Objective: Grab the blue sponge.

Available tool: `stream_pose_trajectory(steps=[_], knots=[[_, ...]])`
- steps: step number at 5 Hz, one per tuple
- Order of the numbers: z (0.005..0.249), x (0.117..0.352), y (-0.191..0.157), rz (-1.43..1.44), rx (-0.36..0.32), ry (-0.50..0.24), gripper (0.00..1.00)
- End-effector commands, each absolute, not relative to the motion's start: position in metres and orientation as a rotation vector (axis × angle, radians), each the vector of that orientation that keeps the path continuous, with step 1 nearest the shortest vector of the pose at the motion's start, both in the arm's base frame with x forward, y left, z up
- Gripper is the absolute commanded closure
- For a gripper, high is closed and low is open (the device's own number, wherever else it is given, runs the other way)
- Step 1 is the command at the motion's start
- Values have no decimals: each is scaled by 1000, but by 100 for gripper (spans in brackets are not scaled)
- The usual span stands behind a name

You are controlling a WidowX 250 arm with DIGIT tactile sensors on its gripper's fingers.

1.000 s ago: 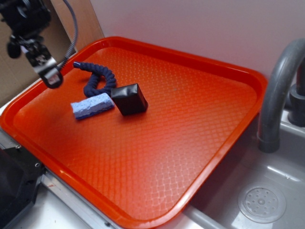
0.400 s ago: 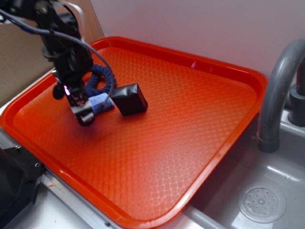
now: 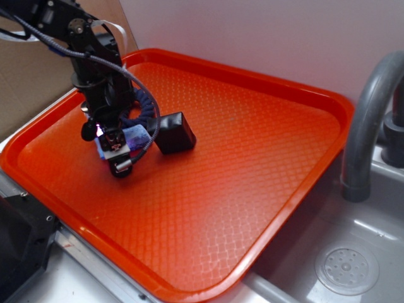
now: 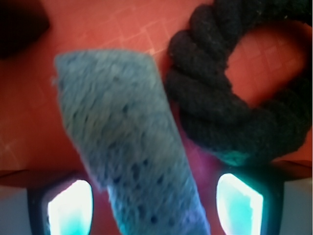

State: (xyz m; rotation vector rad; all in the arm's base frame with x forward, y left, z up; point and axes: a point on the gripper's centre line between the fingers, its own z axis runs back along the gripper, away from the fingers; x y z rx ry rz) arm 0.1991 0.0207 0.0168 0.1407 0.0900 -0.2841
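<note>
The gripper (image 4: 155,205) is held wide open and low over the red tray (image 3: 265,208), fingers straddling the blue sponge (image 4: 122,147) beside the dark rope (image 4: 230,112), so closing should catch it.

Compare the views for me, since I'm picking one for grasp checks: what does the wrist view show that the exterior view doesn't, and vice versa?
Only the wrist view shows the hand's two glowing fingertips flanking the blue sponge's near end, open with gaps either side.

Only the exterior view shows the whole orange tray, the full black cube, the arm and the grey faucet.

Both show the sponge beside the dark braided rope on the tray.
</note>
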Motion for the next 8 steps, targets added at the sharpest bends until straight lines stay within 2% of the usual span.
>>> stream_pose_trajectory(steps=[1, 2, 3, 4, 5, 6, 7, 8], knots=[[19, 194, 25, -285, 160, 57, 100], [29, 193, 26, -299, 154, 48, 100], [67, 193, 21, -192, 222, 48, 100], [118, 188, 10, -36, 210, 54, 100], [162, 178, -7, -47, 143, 33, 100], [194, 164, -21, -83, 80, 11, 100], [218, 153, -25, -114, 13, -29, 100], [220, 153, -32, -245, 1, -98, 100]])
